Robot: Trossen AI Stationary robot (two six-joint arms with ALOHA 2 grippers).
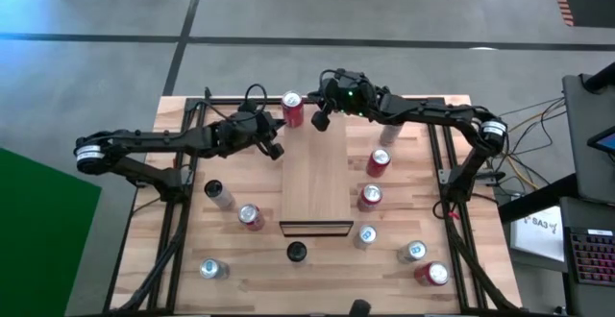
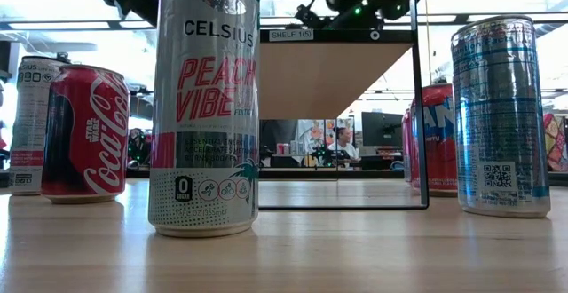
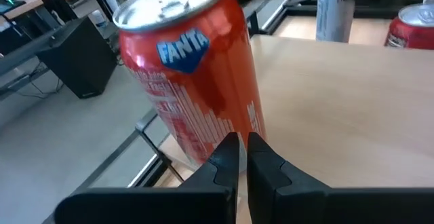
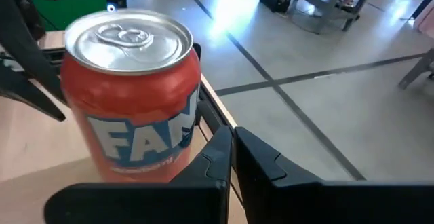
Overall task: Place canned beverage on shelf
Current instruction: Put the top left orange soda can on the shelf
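Two closed grippers, left gripper point(image 1: 276, 151) and right gripper point(image 1: 320, 120), flanked upright red aluminium Fanta can point(image 1: 292, 109) on far end of long light-wood shelf point(image 1: 313, 178), holding nothing, apparently nudging it.

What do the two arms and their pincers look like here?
Both arms are dark and slender, each with a white-and-silver collar at the elbow joint. The left arm trails a looping black cable near its wrist; the right arm carries a green light on its wrist. The left pincer and right pincer each have two matt black, angular, wedge-shaped fingers.
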